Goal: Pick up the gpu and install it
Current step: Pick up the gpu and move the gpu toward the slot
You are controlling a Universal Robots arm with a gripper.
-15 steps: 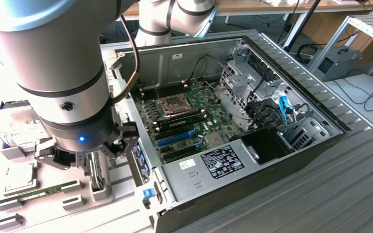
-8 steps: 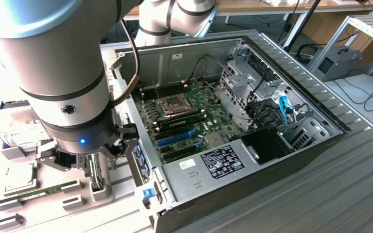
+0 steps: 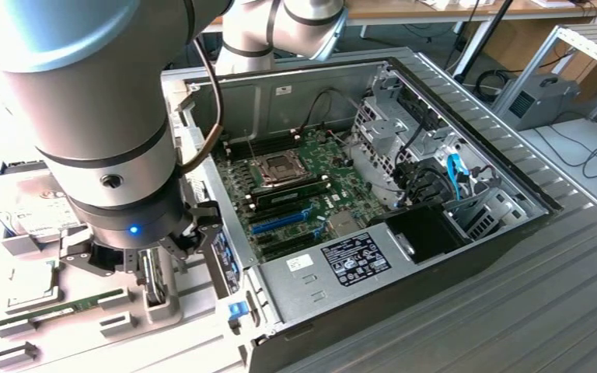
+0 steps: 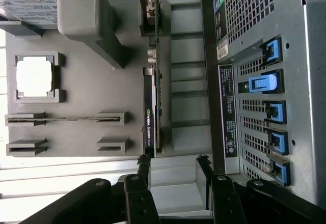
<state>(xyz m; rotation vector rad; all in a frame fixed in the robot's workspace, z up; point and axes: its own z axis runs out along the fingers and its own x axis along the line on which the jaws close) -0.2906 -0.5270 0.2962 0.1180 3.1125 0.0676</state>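
Hovering at the exterior view's lower left, our gripper point(image 4: 173, 169) hangs spread wide and empty above the gpu point(image 4: 152, 107), which stands on edge in its gray holder point(image 4: 91, 81), we think to expose both faces for grasping.

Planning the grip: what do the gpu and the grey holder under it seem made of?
The gpu: green circuit board edge, matte black cover with white lettering, likely plastic. The grey holder: uniform matte surface, no metallic shine, probably plastic.
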